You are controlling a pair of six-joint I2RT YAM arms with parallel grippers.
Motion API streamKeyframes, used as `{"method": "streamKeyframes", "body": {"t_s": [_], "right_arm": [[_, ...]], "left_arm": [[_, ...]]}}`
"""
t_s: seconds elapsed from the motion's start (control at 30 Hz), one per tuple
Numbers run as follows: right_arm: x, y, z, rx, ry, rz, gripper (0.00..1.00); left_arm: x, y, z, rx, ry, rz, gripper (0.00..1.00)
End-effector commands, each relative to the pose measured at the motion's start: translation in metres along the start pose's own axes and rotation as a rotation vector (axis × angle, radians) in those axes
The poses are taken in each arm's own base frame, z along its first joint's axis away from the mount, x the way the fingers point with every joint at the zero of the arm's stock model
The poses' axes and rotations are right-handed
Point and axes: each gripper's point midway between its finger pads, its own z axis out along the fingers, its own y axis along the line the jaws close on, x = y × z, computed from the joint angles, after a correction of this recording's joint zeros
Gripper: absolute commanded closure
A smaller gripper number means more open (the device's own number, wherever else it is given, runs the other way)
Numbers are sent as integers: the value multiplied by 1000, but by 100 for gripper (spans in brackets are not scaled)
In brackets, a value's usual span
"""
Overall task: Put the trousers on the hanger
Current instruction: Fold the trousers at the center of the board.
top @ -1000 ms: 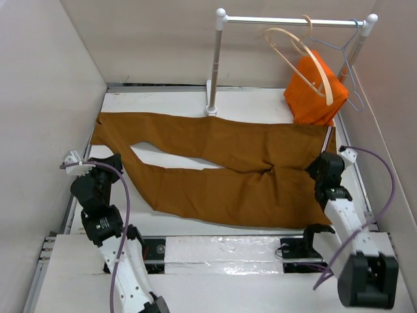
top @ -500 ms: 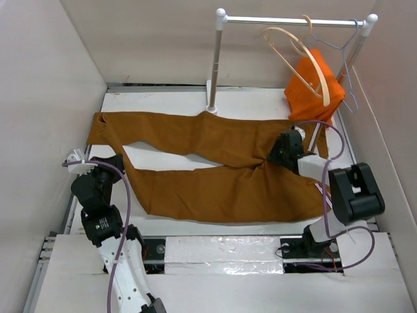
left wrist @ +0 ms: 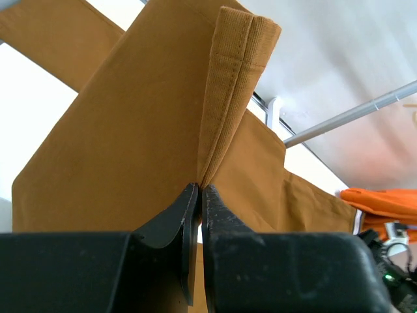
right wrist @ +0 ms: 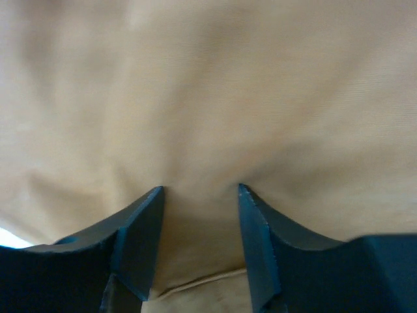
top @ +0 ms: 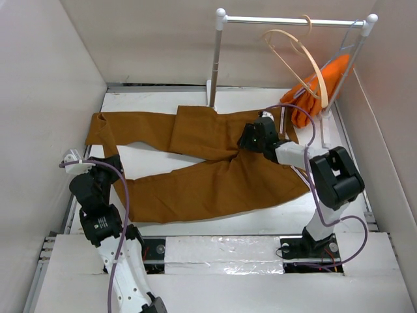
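Observation:
The rust-brown trousers (top: pixel 195 189) lie across the table, legs to the left, with the back leg folded over on itself near the middle. My left gripper (top: pixel 109 164) is shut on a fold of a leg near its hem; in the left wrist view (left wrist: pixel 200 189) the hem stands up from the closed jaws. My right gripper (top: pixel 252 137) sits on the waist part. In the right wrist view (right wrist: pixel 200 190) its jaws stand open over the spread cloth, with nothing gripped between them. The beige wooden hanger (top: pixel 296 55) hangs on the rail at the back right.
The rail (top: pixel 293 21) stands on a white post (top: pixel 214 65) at the back middle. A bright orange garment (top: pixel 319 85) and a thin wire hanger (top: pixel 348 45) hang by the right post. Side walls close in left and right.
My right gripper has moved left and toward the back, from the right edge to the middle, and the trousers have shifted left, with the back leg now folded over. The left gripper has stayed in place.

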Motion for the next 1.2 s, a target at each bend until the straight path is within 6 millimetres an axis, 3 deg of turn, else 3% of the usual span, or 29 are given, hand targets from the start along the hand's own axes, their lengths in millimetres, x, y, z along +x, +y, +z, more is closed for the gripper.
{"method": "streamKeyframes", "body": {"t_s": [0.0, 0.03, 0.07, 0.1, 0.17, 0.23, 0.27, 0.4, 0.43, 0.53, 0.57, 0.67, 0.73, 0.77, 0.87, 1.17], "right_arm": [[-51, 16, -31, -9, -149, -36, 41], [-54, 11, -52, -1, -185, -26, 36], [-57, 0, -63, 21, -206, -6, 23], [-56, -13, -83, 38, -236, 26, 19], [-47, -36, -104, 94, -249, 73, 12], [-42, -63, -126, 186, -298, 153, 12], [-21, -83, -144, 238, -282, 172, 16], [-3, -147, -183, 396, -354, 343, 32], [0, -154, -188, 402, -360, 383, 35], [15, -181, -203, 447, -374, 473, 57], [25, -190, -207, 479, -349, 487, 66], [38, -215, -218, 573, -329, 513, 71], [43, -232, -226, 655, -326, 506, 69], [45, -242, -229, 690, -325, 523, 59], [50, -246, -220, 683, -279, 531, 43], [49, -241, -193, 620, -216, 533, 44]], "left_arm": [[-19, -20, -3, 67, -51, 25, 100], [-19, -20, -2, 69, -51, 23, 100], [-17, -18, -2, 68, -50, 21, 100], [-17, -18, -1, 71, -51, 20, 100], [-13, -19, 0, 79, -41, 18, 100], [-14, -19, 1, 81, -46, 18, 100], [-12, -22, 1, 91, -35, 19, 100], [-15, -33, -1, 125, -38, 24, 100], [-15, -35, -2, 125, -38, 24, 100], [-19, -41, -5, 129, -52, 32, 100], [-26, -41, -7, 113, -78, 33, 100], [-33, -48, -15, 107, -98, 43, 100], [-39, -47, -19, 79, -121, 56, 100], [-46, -50, -23, 72, -143, 61, 100], [-55, -48, -29, 36, -177, 74, 100], [-53, -48, -30, 36, -175, 80, 100]]}}
